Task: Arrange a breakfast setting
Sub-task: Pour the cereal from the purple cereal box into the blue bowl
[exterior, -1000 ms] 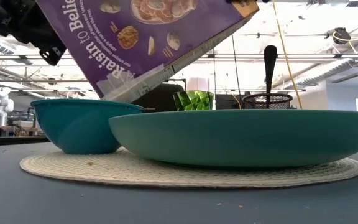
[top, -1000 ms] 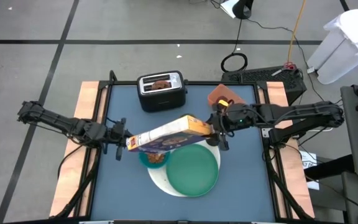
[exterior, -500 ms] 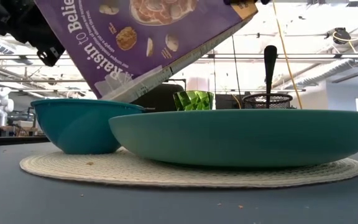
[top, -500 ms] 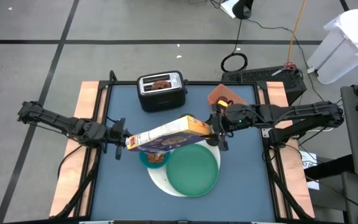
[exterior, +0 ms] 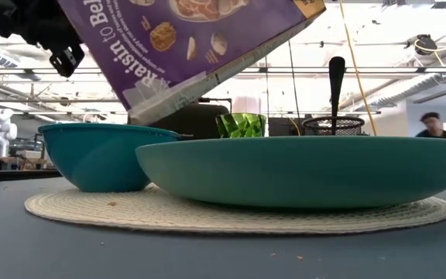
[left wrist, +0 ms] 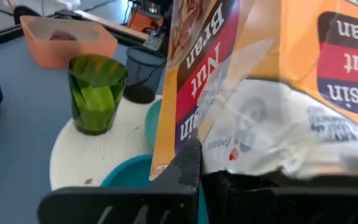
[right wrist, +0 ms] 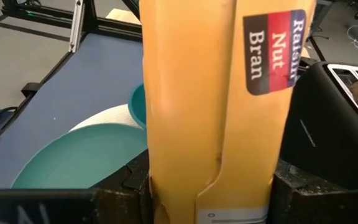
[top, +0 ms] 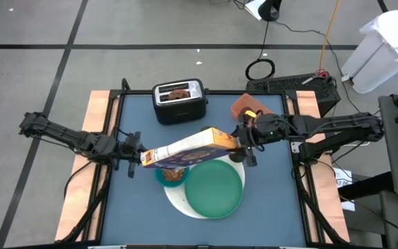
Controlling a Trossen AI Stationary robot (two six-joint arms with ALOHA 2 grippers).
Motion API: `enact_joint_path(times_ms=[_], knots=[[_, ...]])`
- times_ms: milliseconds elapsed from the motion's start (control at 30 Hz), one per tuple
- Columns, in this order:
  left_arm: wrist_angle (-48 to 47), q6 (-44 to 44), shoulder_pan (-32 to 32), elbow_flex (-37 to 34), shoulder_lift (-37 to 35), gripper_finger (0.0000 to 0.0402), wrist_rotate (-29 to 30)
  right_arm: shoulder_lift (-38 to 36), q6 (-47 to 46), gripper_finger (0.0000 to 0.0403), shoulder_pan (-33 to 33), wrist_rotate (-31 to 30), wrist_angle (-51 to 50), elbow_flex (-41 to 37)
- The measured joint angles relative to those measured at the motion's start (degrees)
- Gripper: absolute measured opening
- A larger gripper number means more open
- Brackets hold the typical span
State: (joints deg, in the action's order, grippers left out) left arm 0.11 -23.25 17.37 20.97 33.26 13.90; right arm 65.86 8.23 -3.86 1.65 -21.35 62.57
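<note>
Blue-grey table top [top: 137,200] lies under me, with the black toaster [top: 179,100] at its far edge and an orange tray [top: 246,107] off toward my right side; on the white round mat [exterior: 231,213] sit the large green plate [top: 215,188] and, touching it on my left side, the blue bowl [top: 171,177]. My right gripper [top: 240,146] is clamped across the bottom end of a cereal box [top: 187,149]; my left gripper [top: 134,156] sits at the box's open mouth with its jaws together, apparently pinching the inner bag [left wrist: 272,134], though I cannot see the contact clearly. What matters now is the box's long axis; it runs nearly level between my two wrists, tipped down toward my left, and in the low view the open corner hangs just above the bowl's rim [exterior: 103,130], not touching it. I judge the pour turns on my right arm lifting its end while the mouth stays over the bowl; the lime cup [left wrist: 96,93] and black cup [left wrist: 143,73] stand just behind.
</note>
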Motion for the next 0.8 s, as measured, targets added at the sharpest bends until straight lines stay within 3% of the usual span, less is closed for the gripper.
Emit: enact_joint_path(times_ms=[367,800], knots=[[12.0,0.3,0.0,0.0,2.8,0.0003,3.2,-1.7,-0.1,0.0174,0.0,0.1,-1.6,0.0],[25.7,9.8,-0.1,0.1,2.8,0.0003,2.9,-2.5,-3.1,0.0174,0.0,-0.1,-7.1,-0.1]])
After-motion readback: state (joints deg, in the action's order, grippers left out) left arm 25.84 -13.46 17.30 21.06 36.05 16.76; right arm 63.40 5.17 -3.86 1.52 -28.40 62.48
